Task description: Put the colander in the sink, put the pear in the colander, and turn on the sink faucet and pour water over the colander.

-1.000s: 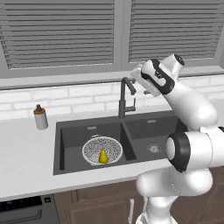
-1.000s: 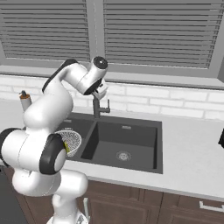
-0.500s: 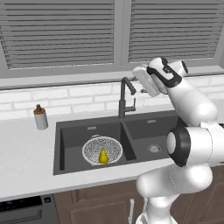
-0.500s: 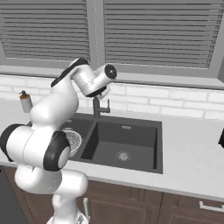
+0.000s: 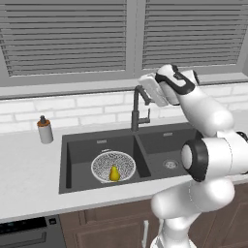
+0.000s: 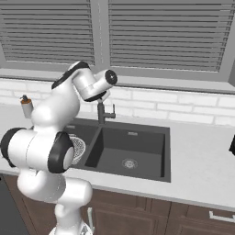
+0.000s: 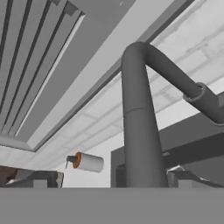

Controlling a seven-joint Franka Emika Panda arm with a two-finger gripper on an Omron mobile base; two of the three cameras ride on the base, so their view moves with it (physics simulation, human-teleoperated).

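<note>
Soap bottle (image 5: 45, 131) stands on the counter (image 5: 29, 179) well left of the sink (image 5: 77, 145), near the brick backsplash (image 5: 87, 106); window blinds (image 5: 68, 38) hang above. In the hand view the bottle (image 7: 87, 162) lies beyond the faucet column.

Sink faucet (image 5: 137, 109) rises behind the divider between the basins, spout bent forward and to the right. In the hand view its column (image 7: 139, 131) stands between the finger tips, untouched.

Gripper (image 5: 151, 89) is raised just right of the faucet top, jaws spread wide, holding nothing.

Left basin: colander (image 5: 104, 164) on the floor, pear (image 5: 114, 173) upright inside it, toward the near rim. Right basin: drain (image 5: 170, 164) only. No water visible.
</note>
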